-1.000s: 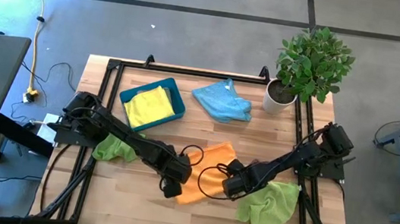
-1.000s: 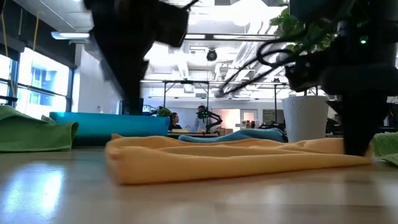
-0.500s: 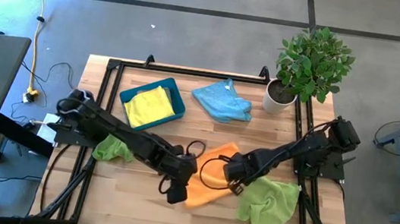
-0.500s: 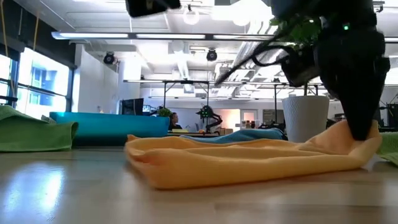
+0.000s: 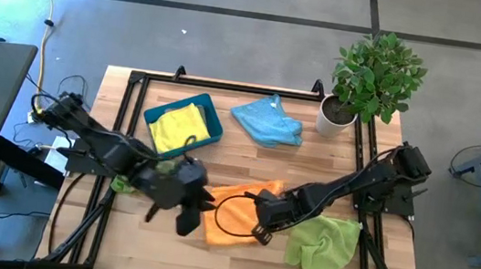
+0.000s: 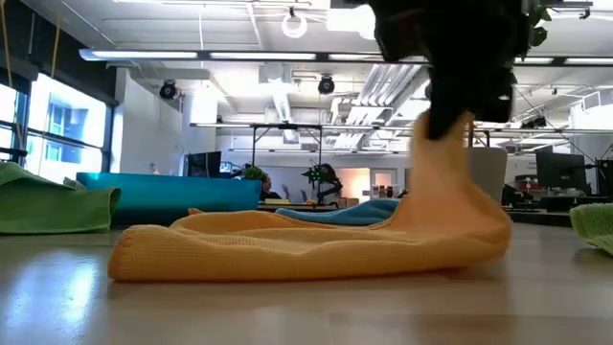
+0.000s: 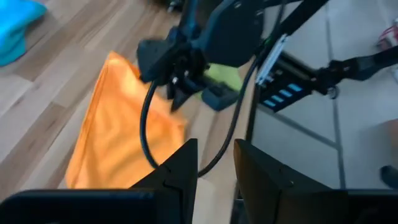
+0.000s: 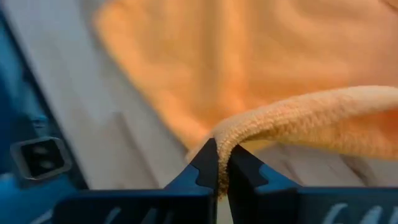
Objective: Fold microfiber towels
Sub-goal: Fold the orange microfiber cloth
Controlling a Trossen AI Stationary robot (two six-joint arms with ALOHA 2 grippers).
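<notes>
An orange towel point(image 5: 232, 214) lies near the table's front middle; it also shows in the low view point(image 6: 287, 251). My right gripper point(image 5: 261, 229) is shut on the towel's right end and holds that end up off the table. My left gripper point(image 5: 186, 220) hovers just left of the towel, raised. In the left wrist view its fingers point(image 7: 216, 177) stand a little apart with nothing between them. A yellow towel point(image 5: 179, 127) lies in the teal tray point(image 5: 214, 124). A light blue towel point(image 5: 267, 119) lies at the far middle. My right gripper pinches an edge of the orange towel point(image 8: 249, 127) between its two fingers; the cloth bends over the fingertips point(image 8: 208, 158). The fingers come from above. That end point(image 6: 450, 163) is lifted and hangs below the gripper, while the rest of the towel lies flat on the table.
A lime green towel point(image 5: 323, 246) lies crumpled at the near right, and another point(image 5: 129, 181) at the left under my left arm. A potted plant point(image 5: 367, 77) stands at the far right corner. Bare wood shows between the orange towel and the tray.
My left gripper has risen. My right gripper has lifted the orange towel's right end and carried it toward the left. The towel has slid left; its left part stays on the table.
</notes>
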